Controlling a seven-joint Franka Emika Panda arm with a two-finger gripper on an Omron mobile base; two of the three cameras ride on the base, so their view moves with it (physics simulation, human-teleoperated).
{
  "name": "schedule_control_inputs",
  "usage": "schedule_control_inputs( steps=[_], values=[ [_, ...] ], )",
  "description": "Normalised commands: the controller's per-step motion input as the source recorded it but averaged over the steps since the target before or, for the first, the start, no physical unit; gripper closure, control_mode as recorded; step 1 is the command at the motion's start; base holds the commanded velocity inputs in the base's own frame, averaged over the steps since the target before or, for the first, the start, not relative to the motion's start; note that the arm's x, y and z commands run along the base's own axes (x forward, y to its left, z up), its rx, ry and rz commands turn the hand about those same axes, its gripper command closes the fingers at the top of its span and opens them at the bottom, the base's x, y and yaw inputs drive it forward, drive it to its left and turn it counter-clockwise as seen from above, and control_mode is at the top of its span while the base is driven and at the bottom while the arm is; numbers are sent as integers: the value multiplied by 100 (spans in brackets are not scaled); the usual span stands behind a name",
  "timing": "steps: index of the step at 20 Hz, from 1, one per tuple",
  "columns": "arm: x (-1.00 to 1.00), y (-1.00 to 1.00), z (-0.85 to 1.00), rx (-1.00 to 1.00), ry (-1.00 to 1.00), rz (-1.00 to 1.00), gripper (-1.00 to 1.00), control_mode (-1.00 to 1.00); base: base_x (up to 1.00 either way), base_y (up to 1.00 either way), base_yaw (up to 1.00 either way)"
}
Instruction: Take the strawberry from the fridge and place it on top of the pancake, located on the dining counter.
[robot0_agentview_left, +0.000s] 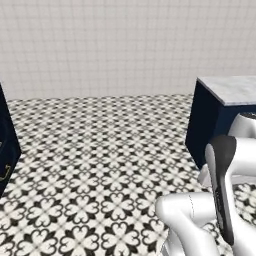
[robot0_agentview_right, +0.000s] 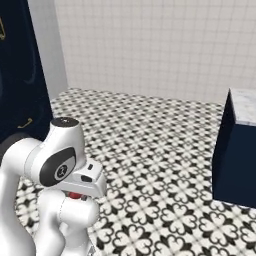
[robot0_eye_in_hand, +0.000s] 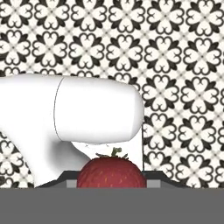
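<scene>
1. End effector (robot0_eye_in_hand: 111, 186) closed narrow on small red roundish strawberry (robot0_eye_in_hand: 111, 173) with green stem; fruit pinched between the dark tips at the bottom of the hand view, above black-and-white patterned tile floor (robot0_eye_in_hand: 183, 65).
2. Visible too in the right base view: a red speck (robot0_agentview_right: 75, 195) tucked under the folded white wrist, low and close to the arm's own body.
3. Long white-grey marble desk on navy base (robot0_agentview_left: 231, 90) well apart, ahead and to the right; pancake not in sight.
4. Judged light, soft and easily bruised, slightly slick-skinned; likely to squash or squirt out under a hard squeeze.
5. Best held gently across the widest middle of the flesh, never by the stem or tapering tip.
</scene>
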Motion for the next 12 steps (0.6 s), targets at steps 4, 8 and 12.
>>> schedule_control_inputs(
  steps=[4, 8, 12],
  values=[
    [0, 0, 0, 0, 0, 0, 100, 100, 100, 71, -26],
    [0, 0, 0, 0, 0, 0, 100, 100, 100, 16, -24],
    [0, 0, 0, 0, 0, 0, 100, 100, 100, 0, -23]
  ],
)
